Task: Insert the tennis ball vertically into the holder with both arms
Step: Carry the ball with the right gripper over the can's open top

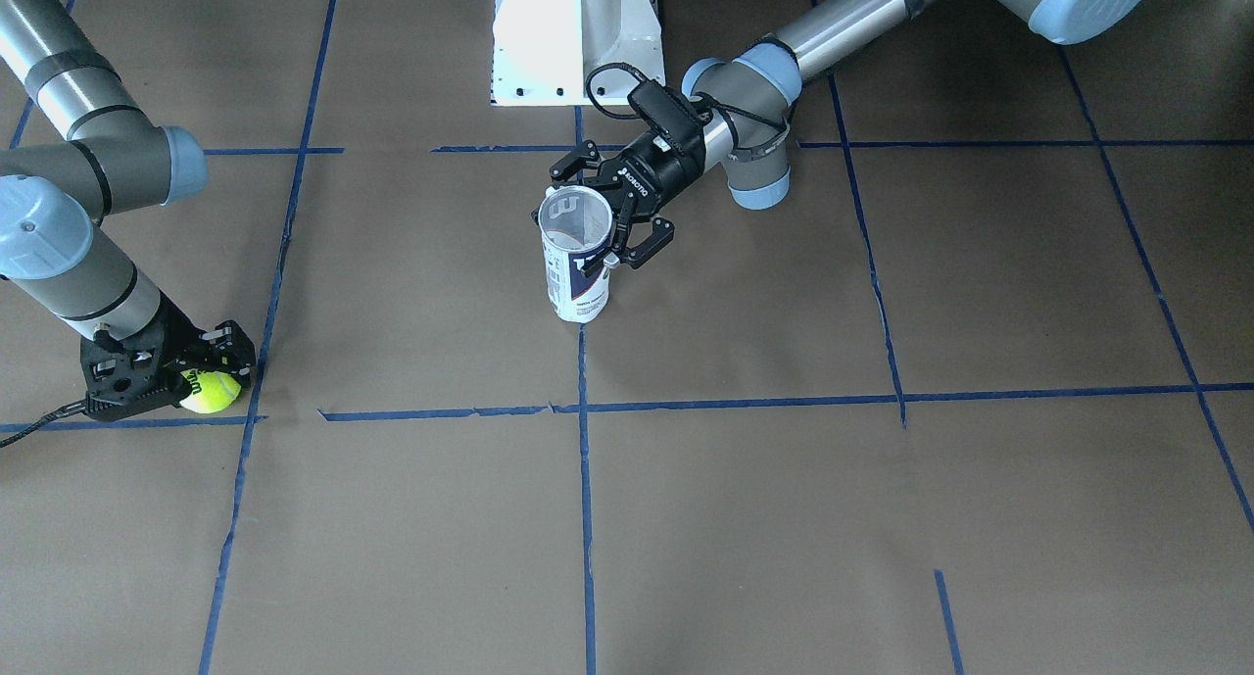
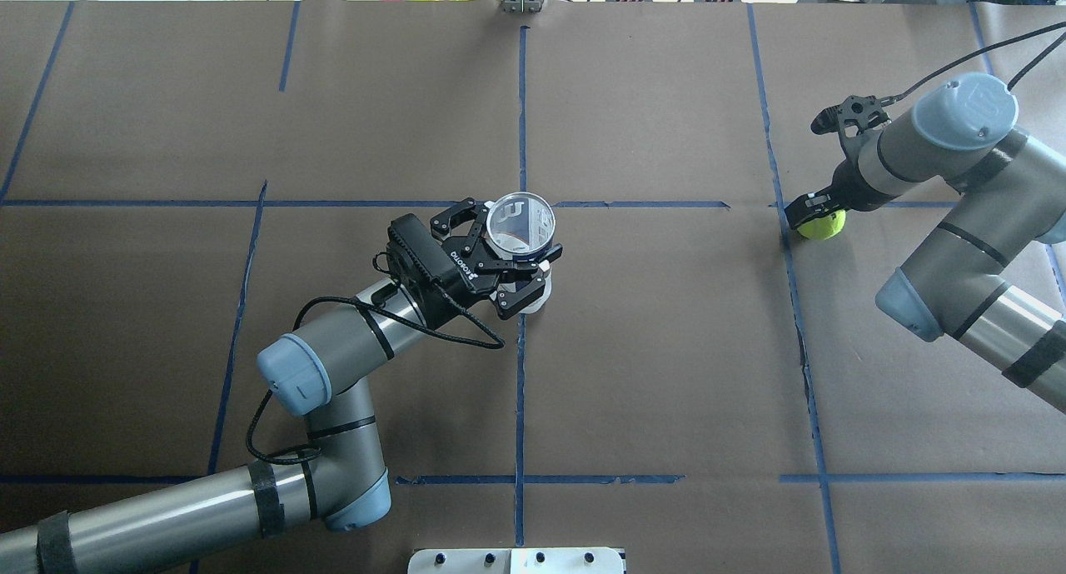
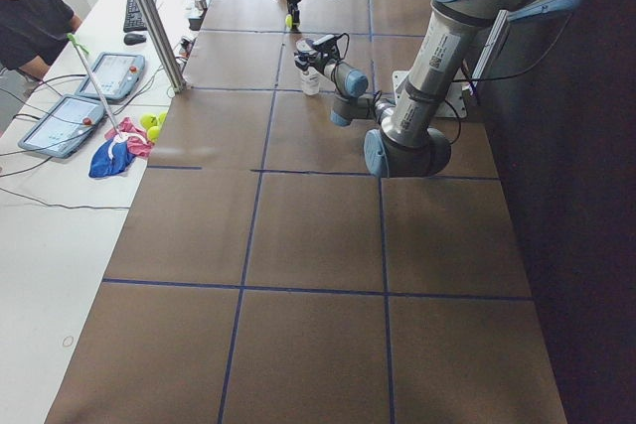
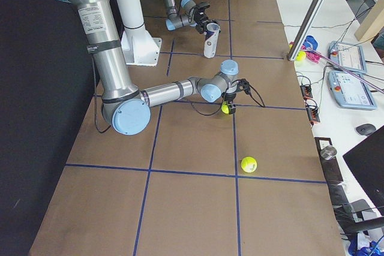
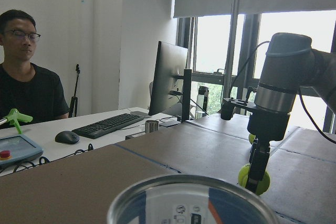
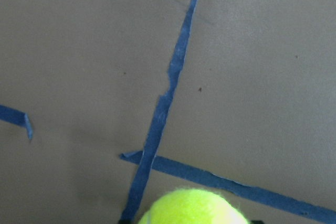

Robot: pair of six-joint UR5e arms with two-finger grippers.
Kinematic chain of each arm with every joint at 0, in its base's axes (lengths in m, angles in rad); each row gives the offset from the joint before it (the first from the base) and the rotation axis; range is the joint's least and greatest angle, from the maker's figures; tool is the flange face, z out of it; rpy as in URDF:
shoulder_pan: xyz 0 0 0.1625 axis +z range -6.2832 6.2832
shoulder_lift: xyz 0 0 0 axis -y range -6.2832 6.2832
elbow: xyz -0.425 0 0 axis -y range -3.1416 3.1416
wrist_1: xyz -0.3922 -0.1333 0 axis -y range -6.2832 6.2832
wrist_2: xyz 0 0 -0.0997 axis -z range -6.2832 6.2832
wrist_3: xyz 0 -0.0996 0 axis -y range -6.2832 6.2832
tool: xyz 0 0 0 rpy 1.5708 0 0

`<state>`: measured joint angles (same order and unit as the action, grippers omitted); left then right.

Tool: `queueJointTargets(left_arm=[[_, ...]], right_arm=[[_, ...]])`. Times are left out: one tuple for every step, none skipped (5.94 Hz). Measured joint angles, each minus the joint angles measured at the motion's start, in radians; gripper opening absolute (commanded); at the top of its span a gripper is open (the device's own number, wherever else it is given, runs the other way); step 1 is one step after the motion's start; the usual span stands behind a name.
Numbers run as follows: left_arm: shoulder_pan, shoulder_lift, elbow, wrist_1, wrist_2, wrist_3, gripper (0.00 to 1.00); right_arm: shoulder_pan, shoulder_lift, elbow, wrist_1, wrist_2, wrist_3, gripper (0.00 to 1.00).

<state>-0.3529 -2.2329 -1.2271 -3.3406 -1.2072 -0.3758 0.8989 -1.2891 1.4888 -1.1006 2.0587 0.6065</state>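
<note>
while the holder [image 1: 576, 285] stands upright near the middle of the brown counter [image 1: 784, 518], open mouth up and base on a blue tape line [image 1: 586, 518], the left claw [image 2: 518, 242] reaches in level from the robot's side. it is spread wide about the can just under the metal rim, with a finger against each side as far as the front and overhead views show. the white pedestal [image 1: 578, 38] sits just behind it.

well apart, toward the counter's end on the robot's right, the tennis ball [image 2: 826, 227] sits low beside a crossing of tape lines. the right claw [image 2: 814, 216] points straight down over it, its fingers still wide open about the ball and just starting to close. whether the ball rests on the counter or is just off it cannot be told. the right wrist view shows only the ball's fuzzy top at its lower edge.

a second ball [image 4: 248, 164] lies loose on the counter, nearer the right-end camera. beyond the counter's far side a person [image 5: 26, 90] sits behind a keyboard [image 5: 107, 124], a mouse [image 5: 67, 137] and a monitor [image 5: 167, 80].
</note>
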Motion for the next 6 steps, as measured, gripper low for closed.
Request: queueJointTargets(left_arm=[[0.001,0.001,0.0,0.001,0.0,0.0,0.87],[0.002,0.001,0.0,0.001,0.0,0.001,0.87],[0.002,0.001,0.001,0.002,0.0,0.001,0.89],[0.003,0.002,0.001,0.002,0.0,0.002,0.9],[0.005,0.004,0.001,0.003,0.0,0.002,0.92],[0.008,0.008,0.001,0.002,0.0,0.003,0.93]], right_arm=[[0.003,0.007,0.037,-0.007,0.003,0.009,0.0],[0.006,0.042,0.112,-0.063,0.016,0.061,0.0],[0.003,0.109,0.214,-0.188,0.031,0.154,0.01],[-0.015,0.175,0.326,-0.311,0.041,0.271,0.01],[-0.054,0.218,0.431,-0.376,0.047,0.415,0.01],[-0.1,0.258,0.491,-0.395,0.044,0.541,0.02]])
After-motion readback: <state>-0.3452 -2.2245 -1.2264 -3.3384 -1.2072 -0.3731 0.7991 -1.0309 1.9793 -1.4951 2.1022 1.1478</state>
